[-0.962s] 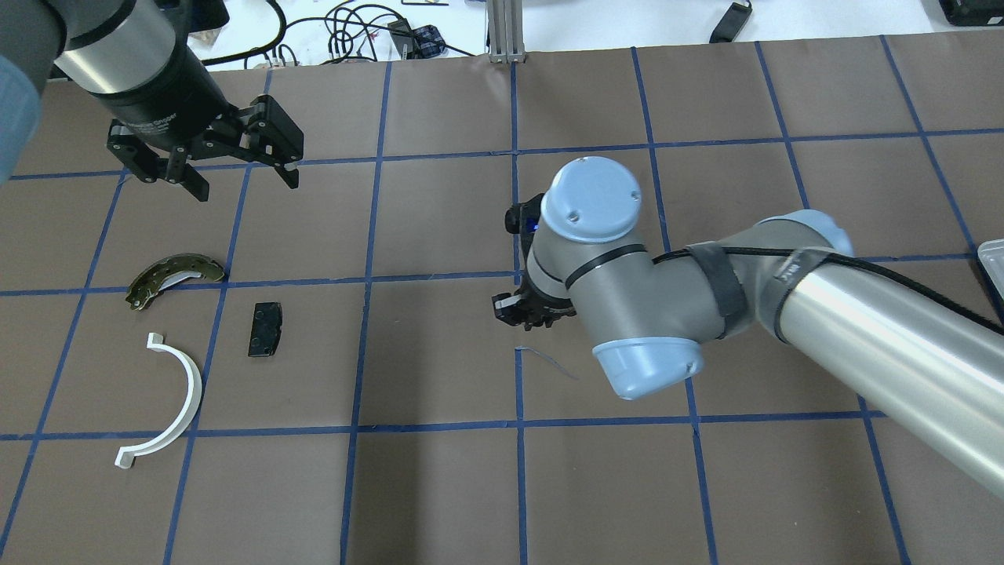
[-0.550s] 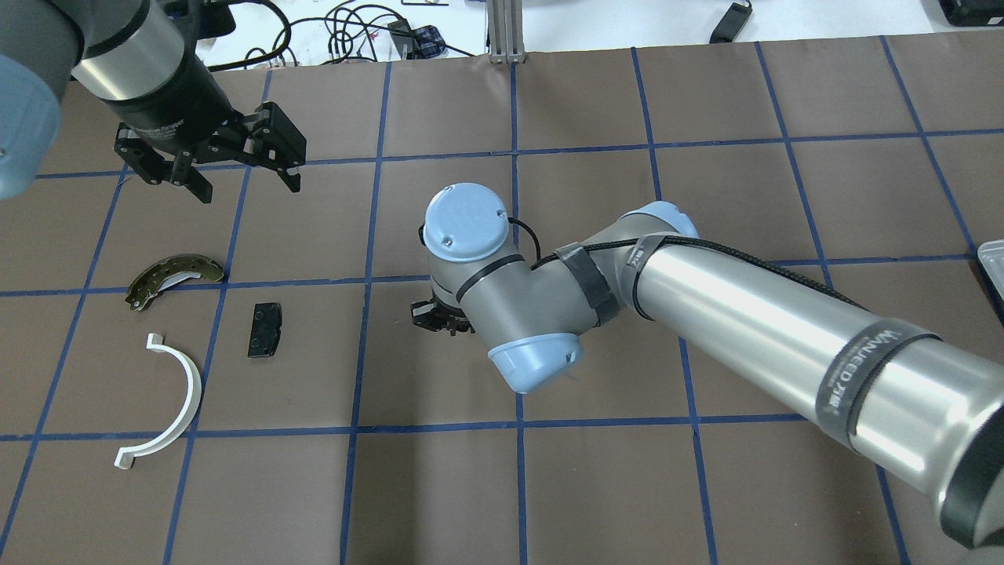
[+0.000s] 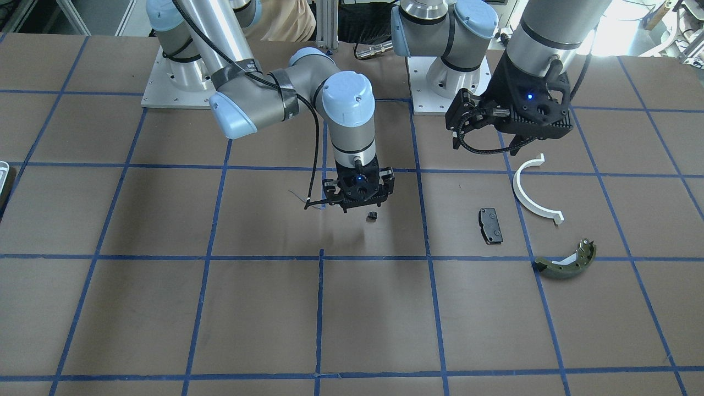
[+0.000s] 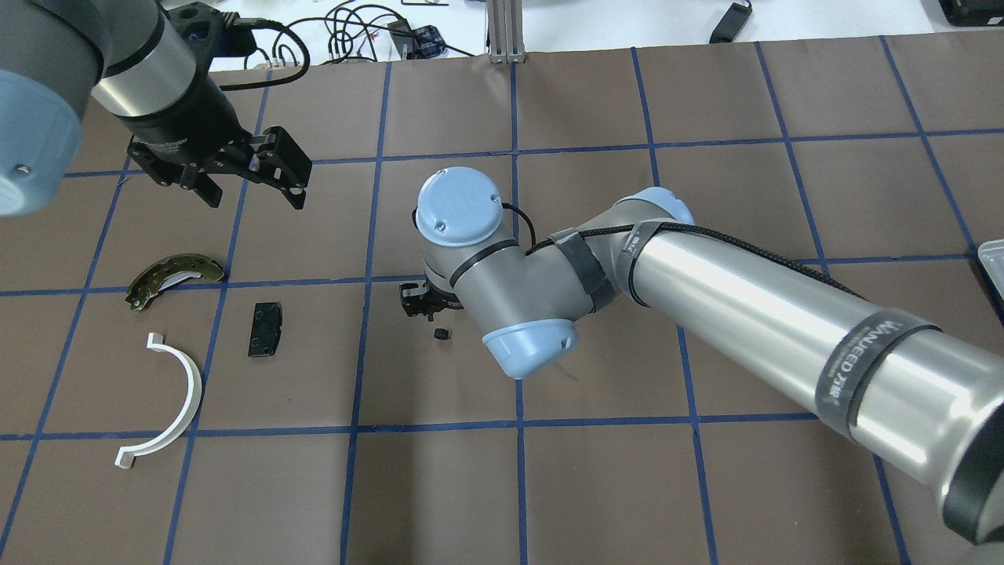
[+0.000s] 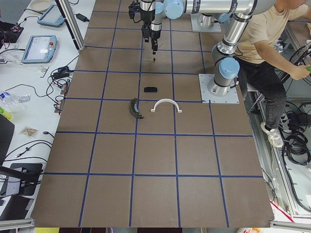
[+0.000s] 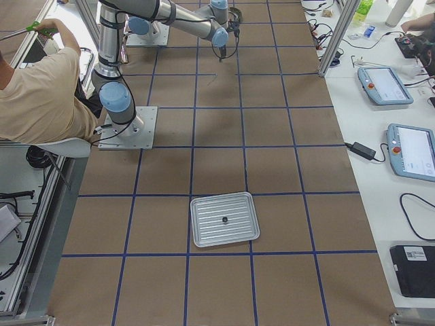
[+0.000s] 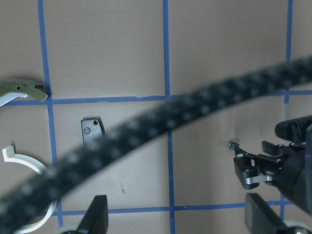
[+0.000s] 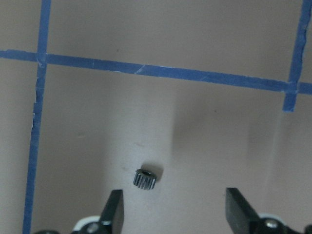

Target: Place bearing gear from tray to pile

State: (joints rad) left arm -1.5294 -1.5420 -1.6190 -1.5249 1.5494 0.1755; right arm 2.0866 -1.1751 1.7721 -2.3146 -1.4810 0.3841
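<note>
The bearing gear (image 8: 145, 179), a small black toothed ring, is free on the brown mat just under my right gripper (image 8: 175, 214), whose fingers (image 8: 114, 212) stand open on either side of it. It also shows in the overhead view (image 4: 441, 333) and the front view (image 3: 372, 216). The pile lies to its left: a black pad (image 4: 265, 329), a white half-ring (image 4: 176, 400) and an olive brake shoe (image 4: 176, 275). My left gripper (image 4: 251, 184) hangs open and empty above the mat behind the pile. The tray (image 6: 224, 219) sits far off on the right.
The tray holds one small dark piece (image 6: 224, 220); only its rim shows in the overhead view (image 4: 992, 255). A thin loose wire (image 3: 300, 195) lies by the right gripper. Cables and devices lie beyond the mat's far edge (image 4: 353, 31). An operator (image 5: 272, 29) sits behind the robot.
My right arm has swung left across the mat toward the pile, and the gear now shows free below its open fingers. My left gripper has barely moved.
</note>
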